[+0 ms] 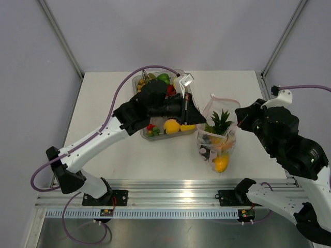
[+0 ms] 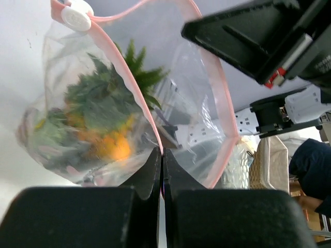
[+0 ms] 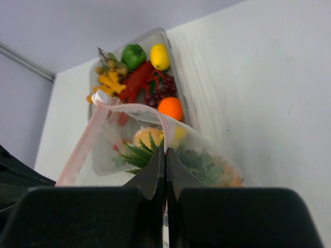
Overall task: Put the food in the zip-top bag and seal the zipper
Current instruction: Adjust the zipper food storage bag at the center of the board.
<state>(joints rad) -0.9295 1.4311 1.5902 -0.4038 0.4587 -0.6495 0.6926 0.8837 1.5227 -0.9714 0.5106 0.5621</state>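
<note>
The zip-top bag [image 1: 217,139] hangs open right of the tray, holding a toy pineapple [image 1: 220,122], a yellow mango [image 1: 221,164] and other food. Its pinkish zipper [image 1: 223,97] gapes apart, with a white slider [image 2: 76,14] at one end. My left gripper [image 1: 200,122] is shut on the bag's left rim; in the left wrist view its tips [image 2: 162,153] pinch the pink strip [image 2: 217,93]. My right gripper [image 1: 238,123] is shut on the right rim, shown in the right wrist view [image 3: 165,151], with the bag [image 3: 207,160] just beyond the tips.
The rigid clear tray [image 1: 138,77] lies at the back left under my left arm. It still holds a green pepper [image 3: 133,54], a lemon [image 3: 160,56], a red lobster [image 3: 137,83], grapes [image 3: 161,91] and an orange [image 3: 170,107]. The table's right edge is near my right arm.
</note>
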